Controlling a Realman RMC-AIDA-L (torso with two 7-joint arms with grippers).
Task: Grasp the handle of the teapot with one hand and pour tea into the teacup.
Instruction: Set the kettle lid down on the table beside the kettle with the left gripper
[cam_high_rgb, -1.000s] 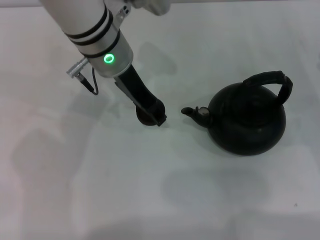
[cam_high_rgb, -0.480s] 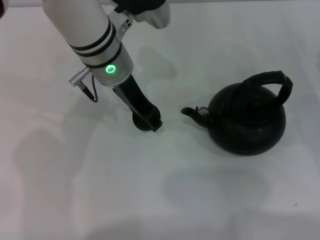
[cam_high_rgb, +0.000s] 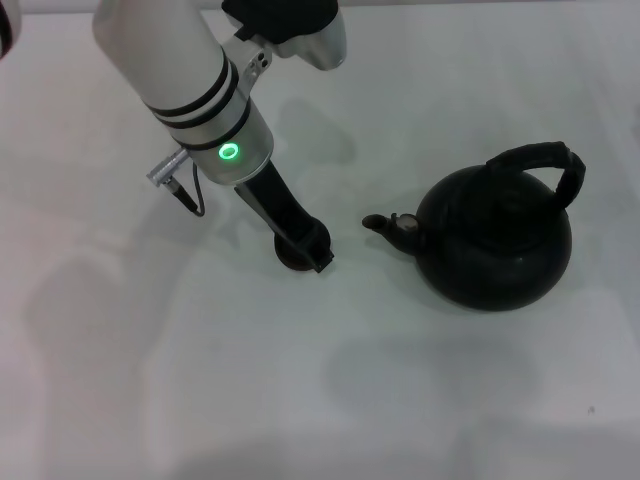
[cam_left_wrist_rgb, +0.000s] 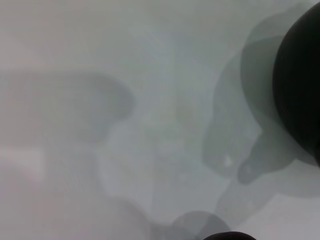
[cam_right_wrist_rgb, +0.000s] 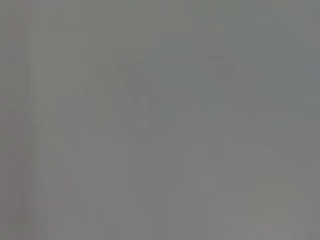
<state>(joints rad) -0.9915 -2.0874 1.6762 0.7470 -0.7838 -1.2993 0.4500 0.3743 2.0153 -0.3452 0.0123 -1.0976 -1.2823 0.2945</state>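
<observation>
Left gripper sat at the teacup, jaws closed on it; the teapot stood close by, handle nearer the unseen right arm.

I see one support surface: a plain white table, matte, with soft shadows across it. Resting directly on it, right of centre in the head view, a squat black teapot, upright, spout toward my left. Close by, left of the spout, a small dark teacup, largely covered from above.
</observation>
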